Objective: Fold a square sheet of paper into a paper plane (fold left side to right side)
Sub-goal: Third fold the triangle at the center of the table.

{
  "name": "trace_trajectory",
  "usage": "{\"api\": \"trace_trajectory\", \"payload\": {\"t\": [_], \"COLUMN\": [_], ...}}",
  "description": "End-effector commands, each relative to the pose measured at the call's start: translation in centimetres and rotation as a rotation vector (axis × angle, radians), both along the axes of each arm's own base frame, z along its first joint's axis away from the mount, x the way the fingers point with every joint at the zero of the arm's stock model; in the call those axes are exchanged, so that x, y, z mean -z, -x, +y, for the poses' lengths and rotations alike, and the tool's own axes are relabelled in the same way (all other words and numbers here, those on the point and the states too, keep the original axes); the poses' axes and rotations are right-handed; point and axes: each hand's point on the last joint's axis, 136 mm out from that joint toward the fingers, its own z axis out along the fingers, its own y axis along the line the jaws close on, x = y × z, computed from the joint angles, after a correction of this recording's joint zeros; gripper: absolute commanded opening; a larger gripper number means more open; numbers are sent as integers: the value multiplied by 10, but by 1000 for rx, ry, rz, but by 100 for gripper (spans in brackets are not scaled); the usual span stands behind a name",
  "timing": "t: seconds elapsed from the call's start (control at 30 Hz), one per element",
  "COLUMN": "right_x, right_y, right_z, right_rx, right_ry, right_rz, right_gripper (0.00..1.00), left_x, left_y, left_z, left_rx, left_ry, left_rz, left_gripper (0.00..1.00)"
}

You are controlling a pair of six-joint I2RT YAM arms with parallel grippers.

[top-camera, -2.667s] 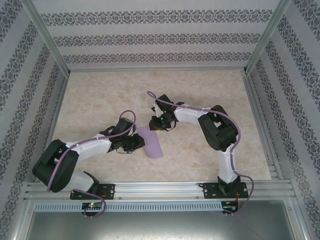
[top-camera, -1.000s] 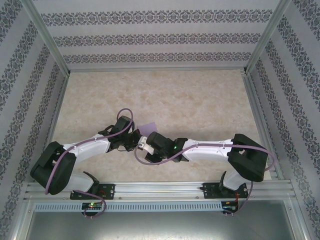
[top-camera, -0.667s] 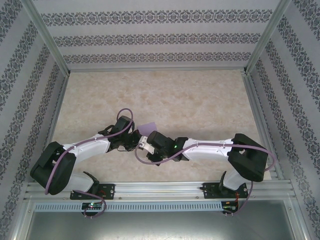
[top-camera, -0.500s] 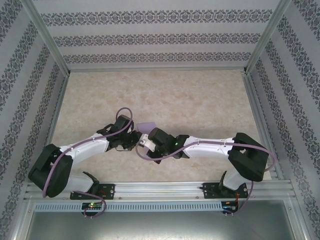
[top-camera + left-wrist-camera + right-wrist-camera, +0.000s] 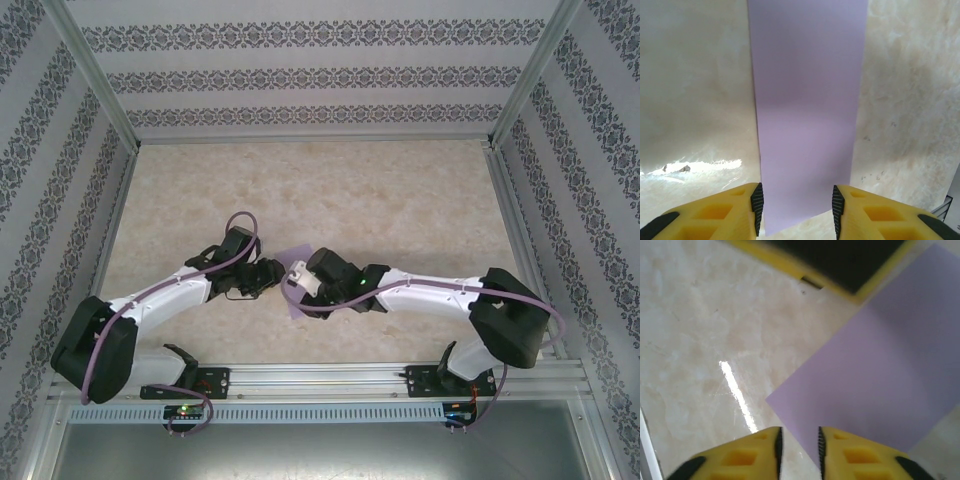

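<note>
1. Tabletop point(image 5: 400, 190): pale marbled surface inside a metal frame; carries all items below.

2. Left arm point(image 5: 160, 295) and right arm point(image 5: 430, 293): both stretched low toward the tabletop's middle, their tips near each other.

3. Sheet point(image 5: 298, 256): lilac paper, folded to a long narrow strip, flat on the tabletop near its middle, partly covered from above by the right arm's wrist. In the left wrist view the sheet point(image 5: 805, 115) runs straight away from the camera. In the right wrist view the sheet point(image 5: 880, 370) lies at a slant, one corner pointing left.

4. Left end effector point(image 5: 796, 210): fingers partly apart, holding nothing. The strip's near end lies flat between them, almost as wide as the gap.

5. Right end effector point(image 5: 797, 442): fingers a narrow gap apart, holding nothing. The sheet's edge runs at a slant across the gap, with paper on one side and bare tabletop on the other. A yellow-and-black part of the left end effector sits at the sheet's far side.
</note>
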Motion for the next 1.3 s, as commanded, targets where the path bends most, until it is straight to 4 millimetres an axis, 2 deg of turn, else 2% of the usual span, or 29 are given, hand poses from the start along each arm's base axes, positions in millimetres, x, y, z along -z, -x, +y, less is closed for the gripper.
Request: {"api": "trace_trajectory", "payload": {"t": [0.0, 0.07, 0.2, 0.33, 0.7, 0.93, 1.27], "right_x": [-9, -12, -2, 14, 54, 65, 84], "right_y": [-17, -33, -60, -74, -62, -70, -63], "right_z": [-6, -5, 1, 5, -22, -36, -45], "right_rx": [87, 143, 230, 287, 390, 448, 455], "right_ry": [-102, -164, -217, -196, -58, -23, 38], "right_rz": [121, 225, 452, 531, 588, 589, 629], "right_gripper": [32, 38, 36, 34, 33, 33, 31], "left_x": [6, 9, 13, 19, 27, 30, 35], "left_y": [1, 3, 5, 8, 10, 11, 10], "left_z": [-3, -5, -11, -16, -23, -29, -36], "left_rx": [-12, -12, -6, 1, 24, 39, 50], "left_ry": [39, 52, 81, 78, 56, 47, 41], "left_rz": [19, 23, 29, 44, 61, 73, 81], "left_gripper": [46, 47, 50, 51, 53, 55, 54]}}
